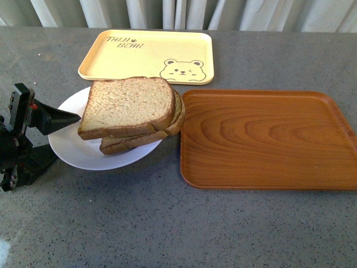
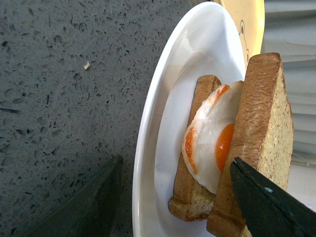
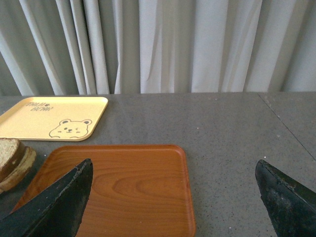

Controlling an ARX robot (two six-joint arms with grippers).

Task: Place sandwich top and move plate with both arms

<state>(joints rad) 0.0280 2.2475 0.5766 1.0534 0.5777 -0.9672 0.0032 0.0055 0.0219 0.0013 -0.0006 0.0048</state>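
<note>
The sandwich top (image 1: 127,105), a squarish brown slice, lies on a stack on the white plate (image 1: 78,153) left of centre. In the left wrist view the top slice (image 2: 261,138) sits over a fried egg (image 2: 210,143) and a lower slice (image 2: 190,192) on the plate (image 2: 148,148). My left gripper (image 1: 64,137) is open at the plate's left edge. In its wrist view the gripper (image 2: 176,160) straddles the rim, with one finger (image 2: 94,197) outside the plate and the other finger (image 2: 266,202) against the top slice. My right gripper (image 3: 174,163) is open and empty back in front of the wooden tray, out of the front view.
A brown wood-grain tray (image 1: 268,139) lies right of the plate, almost touching the sandwich; it also shows in the right wrist view (image 3: 123,187). A cream bear tray (image 1: 148,56) lies behind the plate. Grey tabletop (image 1: 167,229) spreads in front; curtains hang at the back.
</note>
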